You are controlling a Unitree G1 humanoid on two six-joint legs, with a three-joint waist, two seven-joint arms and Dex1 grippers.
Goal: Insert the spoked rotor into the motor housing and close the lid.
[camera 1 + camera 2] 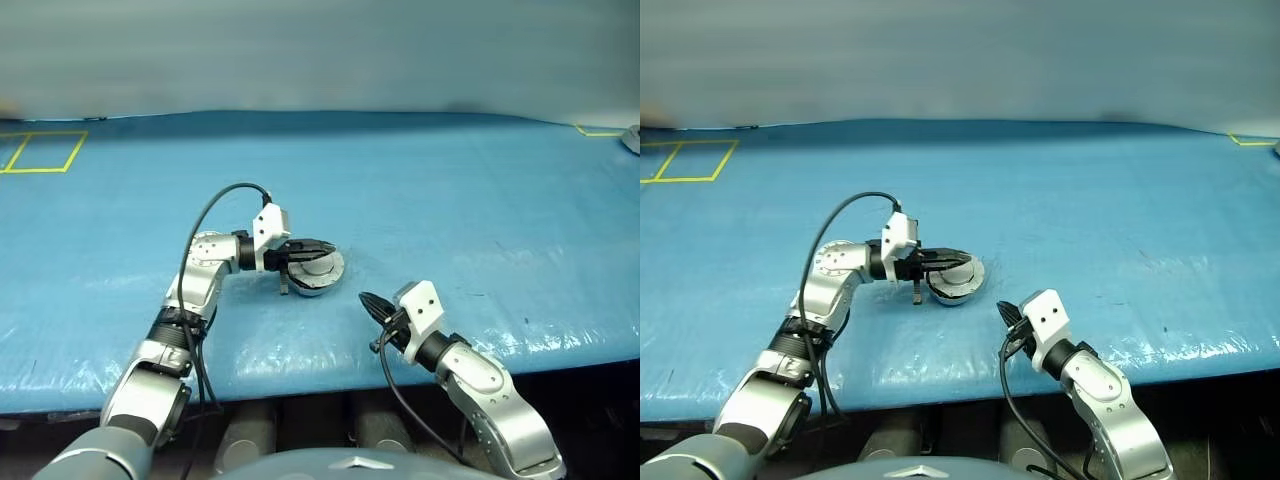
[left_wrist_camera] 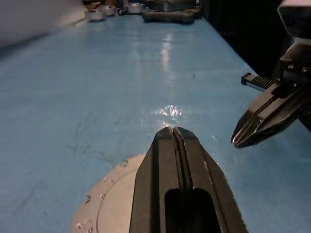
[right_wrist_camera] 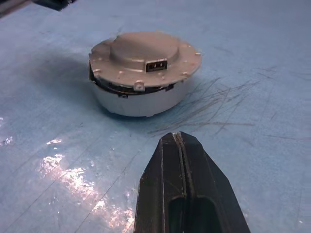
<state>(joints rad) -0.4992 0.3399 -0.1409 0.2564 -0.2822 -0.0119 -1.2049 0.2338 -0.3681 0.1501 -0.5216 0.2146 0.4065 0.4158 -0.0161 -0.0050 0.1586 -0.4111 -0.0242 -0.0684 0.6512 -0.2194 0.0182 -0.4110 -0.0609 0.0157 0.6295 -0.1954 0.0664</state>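
The motor housing (image 3: 141, 99) is a silver-grey puck on the blue table, with the lid (image 3: 146, 56) lying plain side up on it. On one side a thin dark gap shows under the lid's rim. The spoked rotor is hidden. My left gripper (image 1: 330, 245) is shut and points level across the top of the lid (image 2: 112, 204); I cannot tell whether it touches. My right gripper (image 1: 365, 300) is shut and empty, low over the table a short way in front and to the right of the housing (image 1: 318, 272). Its tip (image 3: 177, 135) points at the housing.
The blue table cover (image 1: 450, 200) stretches wide around the housing, and its front edge (image 1: 300, 385) runs just below my arms. Yellow tape squares (image 1: 40, 150) mark the far left. A grey object (image 1: 632, 138) sits at the far right edge. Several metal parts (image 2: 131, 7) lie far off.
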